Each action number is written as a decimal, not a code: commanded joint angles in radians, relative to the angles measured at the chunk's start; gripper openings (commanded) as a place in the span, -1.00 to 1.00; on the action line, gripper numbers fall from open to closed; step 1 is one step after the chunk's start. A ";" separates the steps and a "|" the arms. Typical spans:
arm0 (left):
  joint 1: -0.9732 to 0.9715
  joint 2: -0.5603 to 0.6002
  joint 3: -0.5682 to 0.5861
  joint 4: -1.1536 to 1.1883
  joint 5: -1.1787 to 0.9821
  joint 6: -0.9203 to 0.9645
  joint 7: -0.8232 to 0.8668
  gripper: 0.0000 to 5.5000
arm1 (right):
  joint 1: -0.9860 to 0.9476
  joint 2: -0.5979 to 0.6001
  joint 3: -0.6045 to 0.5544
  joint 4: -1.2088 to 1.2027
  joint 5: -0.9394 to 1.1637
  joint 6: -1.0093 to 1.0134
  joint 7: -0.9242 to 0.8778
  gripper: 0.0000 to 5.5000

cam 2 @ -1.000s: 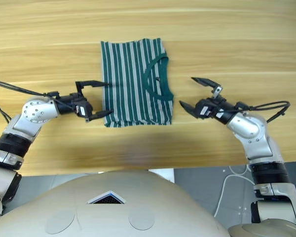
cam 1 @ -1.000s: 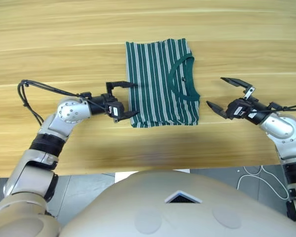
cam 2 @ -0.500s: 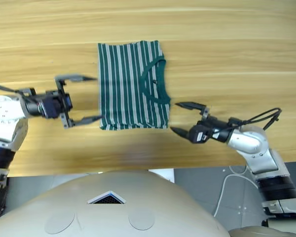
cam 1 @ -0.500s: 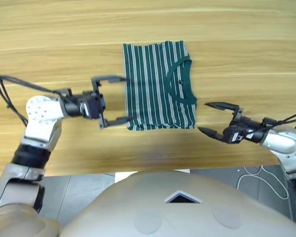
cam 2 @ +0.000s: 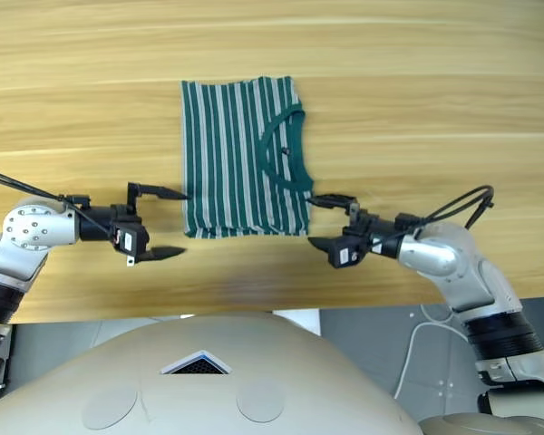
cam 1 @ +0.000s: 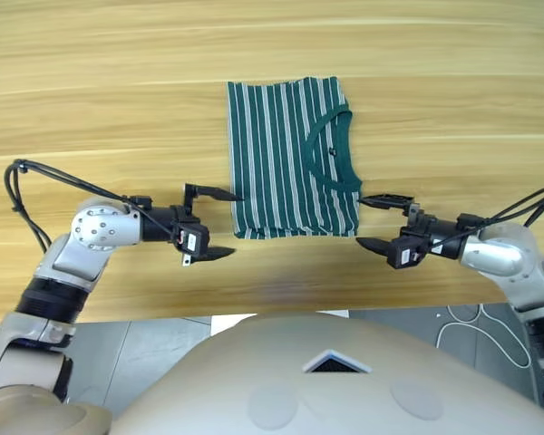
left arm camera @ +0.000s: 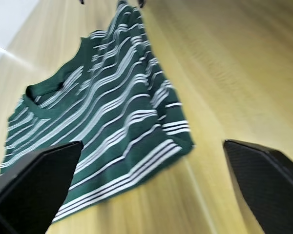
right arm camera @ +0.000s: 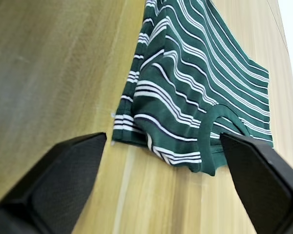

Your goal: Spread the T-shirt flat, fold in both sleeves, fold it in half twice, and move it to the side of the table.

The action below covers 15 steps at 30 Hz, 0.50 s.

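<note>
- My left pincer (cam 1: 223, 224) hangs low over the near part of the wooden table (cam 1: 118, 91), left of the T-shirt. Its jaws stand wide apart, holding nothing.
- The far finger's tip reaches the shirt's left edge; I cannot tell whether it touches the cloth. The near finger lies just nearer than the shirt's near edge, over bare wood.
- From my left wrist, the shirt's near left corner (left arm camera: 187, 145) sits ahead of the gap between the two dark fingers.
- My right pincer (cam 1: 360, 220) hangs at about the same nearness on the right side, pointing left at the shirt. It is spread wide too, with nothing in it.
- Its far finger ends just beside the shirt's right edge, and its near finger just nearer than the hem.
- From my right wrist, the near right corner (right arm camera: 118, 137) lies ahead between the fingers, stacked layers showing at the edge.
- A black cable (cam 1: 23, 186) loops out from my left arm, and another black cable (cam 1: 526, 204) arcs over my right forearm.
- The T-shirt (cam 1: 286, 163), dark green with white stripes, lies folded into a flat upright rectangle at the middle of the table, just beyond both pincers.
- Its green collar (cam 1: 343, 178) curves along the right side of the top layer.
- Beyond the shirt the wood grain runs left to right to the far edge of my sight.
</note>
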 commanded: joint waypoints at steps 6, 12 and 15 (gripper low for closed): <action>-0.041 -0.019 -0.048 0.056 0.067 -0.030 0.021 0.63 | -0.013 0.011 0.095 0.040 -0.099 0.050 0.012 0.57; -0.047 -0.023 -0.069 0.066 0.059 -0.040 0.020 0.28 | -0.020 0.010 0.118 0.061 -0.107 0.059 -0.006 0.21; -0.055 -0.025 -0.071 0.078 0.073 -0.040 0.027 0.08 | -0.022 0.007 0.128 0.063 -0.104 0.056 -0.009 -0.02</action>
